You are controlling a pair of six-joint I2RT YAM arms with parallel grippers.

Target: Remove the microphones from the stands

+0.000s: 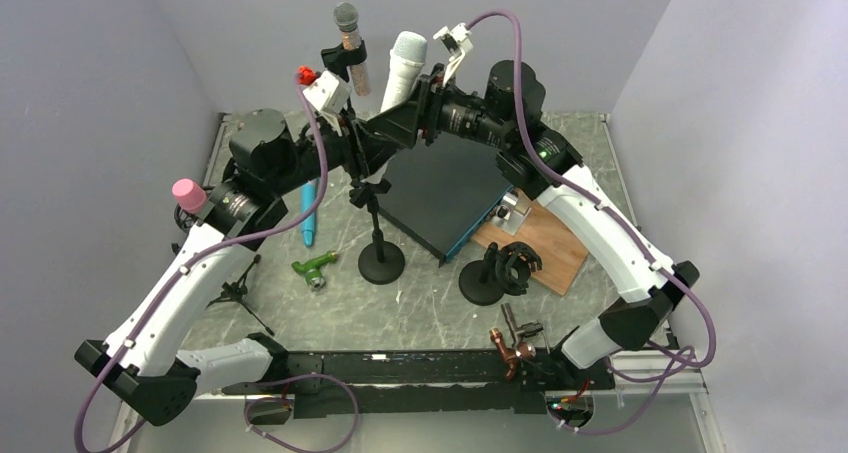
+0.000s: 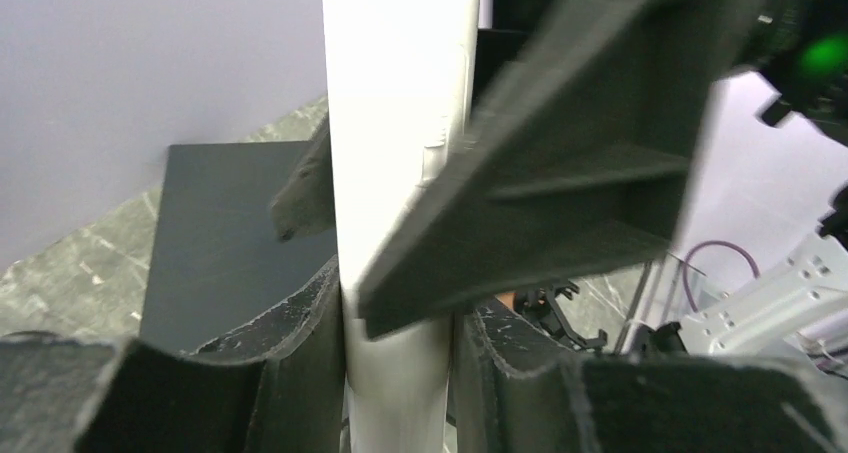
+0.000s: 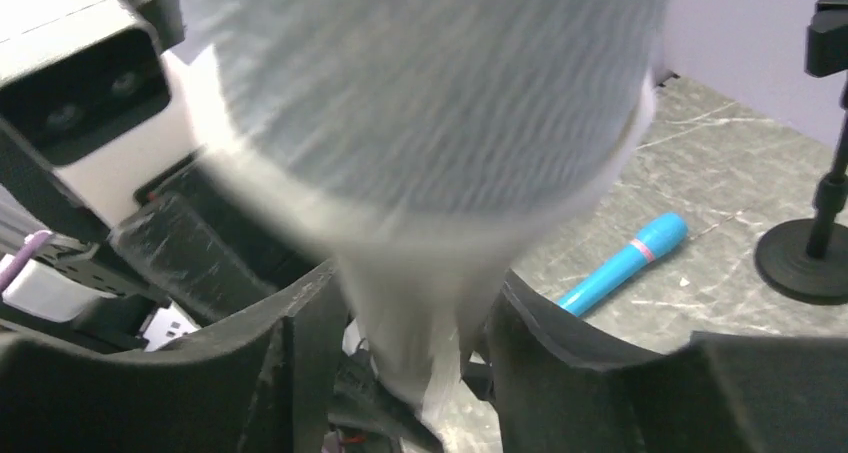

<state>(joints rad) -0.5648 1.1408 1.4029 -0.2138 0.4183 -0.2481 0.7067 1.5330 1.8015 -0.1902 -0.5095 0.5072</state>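
A white microphone (image 1: 405, 65) with a pale mesh head stands almost upright above the middle of the table, over the black stand (image 1: 379, 235). My left gripper (image 1: 370, 133) is shut on its lower handle (image 2: 398, 373), with a finger pressed against each side. My right gripper (image 1: 414, 105) is opening around the handle just under the head (image 3: 430, 103), coming in from the right. In the left wrist view a dark finger of the right gripper (image 2: 560, 173) crosses the white body. Both grippers hide part of the microphone, and the stand's clip shows just below them.
Behind stands a second stand holding a grey-headed microphone (image 1: 347, 33). A blue microphone (image 1: 309, 213) and a green clip (image 1: 315, 269) lie left of the stand base. A black box (image 1: 440, 195), a wooden board (image 1: 535, 245), a black holder (image 1: 500, 269) and a pink-topped microphone (image 1: 187, 193) are also here.
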